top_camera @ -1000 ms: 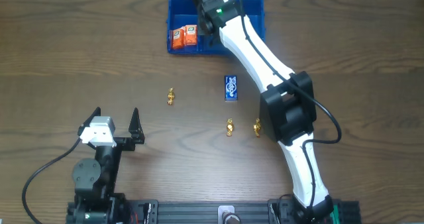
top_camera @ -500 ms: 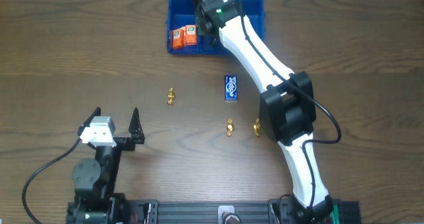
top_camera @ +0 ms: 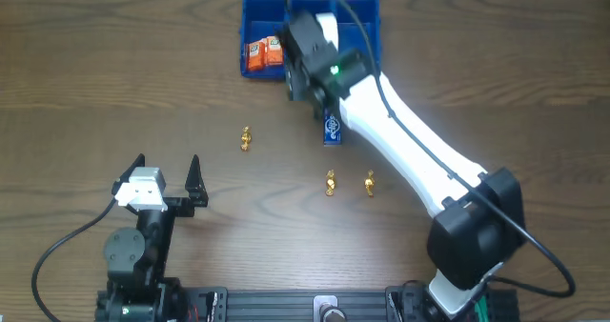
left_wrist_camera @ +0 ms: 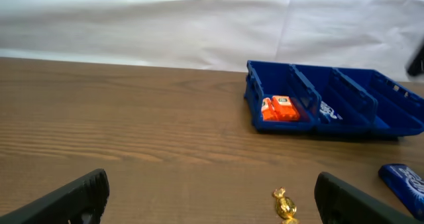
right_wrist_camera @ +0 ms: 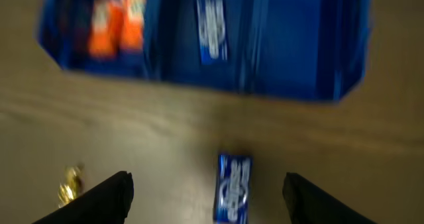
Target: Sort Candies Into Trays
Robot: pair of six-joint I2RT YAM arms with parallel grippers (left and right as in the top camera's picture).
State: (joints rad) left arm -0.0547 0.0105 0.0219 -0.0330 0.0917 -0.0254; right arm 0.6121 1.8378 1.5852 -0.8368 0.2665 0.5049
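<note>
A blue tray (top_camera: pixel 367 27) with three compartments stands at the table's far edge. Two orange candies (top_camera: pixel 264 53) lie in its left compartment, and a blue candy (right_wrist_camera: pixel 212 28) lies in the middle one. Another blue candy (top_camera: pixel 332 130) lies on the table in front of the tray. Three gold candies (top_camera: pixel 247 139) (top_camera: pixel 331 183) (top_camera: pixel 370 182) are scattered nearer the arms. My right gripper (top_camera: pixel 307 74) hangs open and empty over the tray's near edge, above the loose blue candy (right_wrist_camera: pixel 233 187). Open and empty too, my left gripper (top_camera: pixel 169 172) is held above the table at the near left.
Bare wooden table surrounds the candies. The tray's right compartment (right_wrist_camera: pixel 311 38) holds nothing. A white backdrop (left_wrist_camera: pixel 199 18) rises behind the table's far edge.
My right arm has drawn back from over the tray toward the near side, its gripper now above the tray's front edge and the loose blue candy. The left arm has not moved.
</note>
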